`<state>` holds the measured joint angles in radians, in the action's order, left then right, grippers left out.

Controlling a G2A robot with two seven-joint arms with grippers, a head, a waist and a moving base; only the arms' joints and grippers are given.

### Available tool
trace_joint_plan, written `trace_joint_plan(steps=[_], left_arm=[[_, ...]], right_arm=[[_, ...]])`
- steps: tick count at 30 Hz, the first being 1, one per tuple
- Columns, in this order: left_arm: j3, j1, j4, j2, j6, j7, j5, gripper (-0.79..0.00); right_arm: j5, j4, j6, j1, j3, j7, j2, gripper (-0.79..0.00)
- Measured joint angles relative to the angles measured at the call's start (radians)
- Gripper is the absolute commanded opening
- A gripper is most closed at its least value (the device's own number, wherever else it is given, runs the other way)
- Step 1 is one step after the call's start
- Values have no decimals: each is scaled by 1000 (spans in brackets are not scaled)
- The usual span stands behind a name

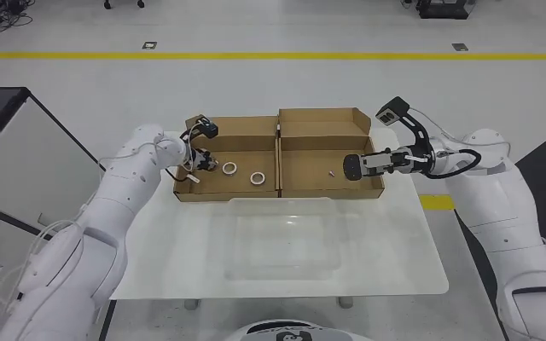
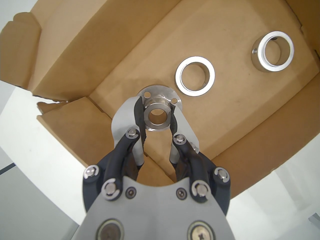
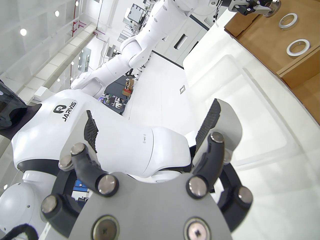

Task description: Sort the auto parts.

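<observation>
Currently left gripper (image 2: 156,108) is pinching the flanged hub (image 2: 158,126) by its collar, low inside the cardboard box (image 2: 225,131). Advising: be setting the flange flat, clear of the nearest ring (image 2: 194,89), before opening. Right gripper (image 3: 152,126) is hanging spread.

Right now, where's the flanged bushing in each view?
Top view: flanged bushing in the left gripper, at the outer end of the left box.
Left wrist view: flanged bushing clamped between the fingers.
Right wrist view: flanged bushing far off, in the other arm's gripper.
Landmark: the nearest ring.
</observation>
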<state>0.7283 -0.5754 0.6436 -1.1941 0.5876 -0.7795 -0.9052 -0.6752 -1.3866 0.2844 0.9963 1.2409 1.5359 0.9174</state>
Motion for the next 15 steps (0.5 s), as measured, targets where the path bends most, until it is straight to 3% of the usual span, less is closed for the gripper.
trace_joint_plan(steps=[12,14,15], left_arm=[[-28,14,-81,-27,5,54,-33,-785],[-30,16,-91,-31,6,58,-35,-628],[-32,17,-96,-33,8,60,-37,-619]], right_arm=[[0,0,0,0,0,0,0,0],[0,0,0,0,0,0,0,0],[0,0,0,0,0,0,0,0]])
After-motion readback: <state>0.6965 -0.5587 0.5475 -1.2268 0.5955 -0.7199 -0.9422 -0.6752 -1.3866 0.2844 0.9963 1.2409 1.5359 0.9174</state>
